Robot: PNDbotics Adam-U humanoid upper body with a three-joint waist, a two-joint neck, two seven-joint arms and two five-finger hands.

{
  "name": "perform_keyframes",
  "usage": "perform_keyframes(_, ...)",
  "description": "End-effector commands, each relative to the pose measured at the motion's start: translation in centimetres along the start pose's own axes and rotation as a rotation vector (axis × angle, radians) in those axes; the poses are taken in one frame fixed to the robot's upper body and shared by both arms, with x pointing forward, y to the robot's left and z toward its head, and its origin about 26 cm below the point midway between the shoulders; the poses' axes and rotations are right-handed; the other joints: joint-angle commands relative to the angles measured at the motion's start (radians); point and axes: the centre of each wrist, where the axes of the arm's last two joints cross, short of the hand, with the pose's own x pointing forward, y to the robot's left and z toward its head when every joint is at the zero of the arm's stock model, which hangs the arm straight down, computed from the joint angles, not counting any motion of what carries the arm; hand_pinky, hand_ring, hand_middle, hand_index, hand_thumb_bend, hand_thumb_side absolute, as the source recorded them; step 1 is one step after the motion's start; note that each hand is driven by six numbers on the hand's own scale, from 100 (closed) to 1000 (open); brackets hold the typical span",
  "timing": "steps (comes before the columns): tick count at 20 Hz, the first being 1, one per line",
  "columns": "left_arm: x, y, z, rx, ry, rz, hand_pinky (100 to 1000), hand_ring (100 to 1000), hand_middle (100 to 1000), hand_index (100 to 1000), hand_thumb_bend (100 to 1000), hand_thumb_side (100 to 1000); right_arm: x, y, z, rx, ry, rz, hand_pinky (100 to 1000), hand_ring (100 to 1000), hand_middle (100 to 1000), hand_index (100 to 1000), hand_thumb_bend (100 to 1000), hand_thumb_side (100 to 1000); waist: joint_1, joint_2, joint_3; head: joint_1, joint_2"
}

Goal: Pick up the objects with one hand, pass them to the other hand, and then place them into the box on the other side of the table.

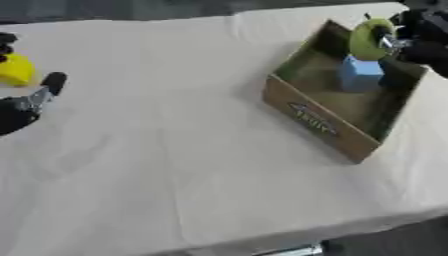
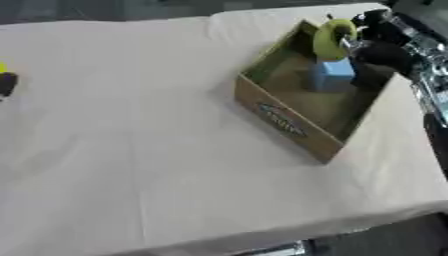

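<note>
Above the box [image 1: 302, 114] (a blue block [image 1: 360, 74] lies inside) a green apple [image 1: 368, 38] is pinched by the right hand [image 1: 418, 37].

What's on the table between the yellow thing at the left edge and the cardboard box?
Nothing: in the left eye view only bare cloth-covered table separates the yellow object from the box.

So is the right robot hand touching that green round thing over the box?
Touching. The left eye view shows the right robot hand with fingers curled around the green round thing, above the box.
</note>
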Motion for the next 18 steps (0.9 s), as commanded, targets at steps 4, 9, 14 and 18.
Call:
perform_keyframes(4,-0.8,2.5,-0.1,0.142,0.074,0.053,726,577,565,750,481,736,-1.1,-1.2,0.5,-0.083,0.02,0.115,840,500,551,468,100,240,0.013,-0.004,0.004,-0.005,-0.013)
perform_keyframes(9,-1.0,3.7,0.2,0.199,0.096,0.07,728,578,567,751,477,734,-2.2,-1.0,0.8,-0.098,0.036,0.188,840,515,559,478,100,222,0.014,-0.003,0.008,-0.005,-0.016)
perform_keyframes(14,-0.9,4.3,0.3,0.226,0.099,0.063,729,580,569,753,475,731,-2.6,-0.6,0.9,-0.078,0.002,0.289,886,649,680,609,100,199,0.014,-0.003,0.01,-0.004,-0.019)
perform_keyframes(18,-1.0,4.4,0.3,0.231,0.104,0.058,730,581,570,754,473,733,-2.4,-0.4,0.8,-0.031,-0.036,0.357,953,810,825,793,100,205,0.015,-0.003,0.011,-0.002,-0.02)
